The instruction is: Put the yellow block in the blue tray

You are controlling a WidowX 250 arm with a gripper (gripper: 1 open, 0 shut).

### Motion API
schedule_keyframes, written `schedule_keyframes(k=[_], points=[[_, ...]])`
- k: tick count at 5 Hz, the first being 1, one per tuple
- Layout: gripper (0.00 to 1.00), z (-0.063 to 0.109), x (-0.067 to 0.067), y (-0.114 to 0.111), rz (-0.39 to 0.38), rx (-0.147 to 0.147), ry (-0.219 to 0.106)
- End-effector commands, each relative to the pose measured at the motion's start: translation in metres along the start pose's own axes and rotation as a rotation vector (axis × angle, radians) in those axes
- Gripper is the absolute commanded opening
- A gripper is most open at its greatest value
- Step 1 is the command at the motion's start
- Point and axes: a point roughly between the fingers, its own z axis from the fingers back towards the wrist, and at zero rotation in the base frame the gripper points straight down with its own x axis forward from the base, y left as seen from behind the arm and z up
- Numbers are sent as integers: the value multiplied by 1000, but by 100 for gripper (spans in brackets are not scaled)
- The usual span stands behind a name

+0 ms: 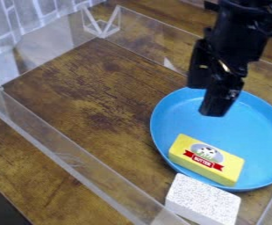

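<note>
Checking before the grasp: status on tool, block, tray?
Tool open, empty, above blue tray. Yellow block already lies in tray, near front rim. White sponge outside tray, not obstructing.

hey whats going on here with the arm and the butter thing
A single robot arm hangs over the blue tray, its gripper pointing down with fingers open and empty. The yellow block already lies inside the tray near its front rim, untouched. A white speckled block sits on the wooden table just outside the tray, in front of the yellow block.
</note>
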Motion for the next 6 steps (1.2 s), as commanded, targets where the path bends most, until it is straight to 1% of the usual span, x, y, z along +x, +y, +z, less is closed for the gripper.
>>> schedule_keyframes(k=[1,2,4,5,6], points=[[100,15,10,-4,-77,47,-57],[100,10,13,-5,-164,53,-62],[100,-2,14,-5,-339,58,-81],[100,-12,16,-4,-401,62,-88],[100,-22,18,-4,-424,68,-96]])
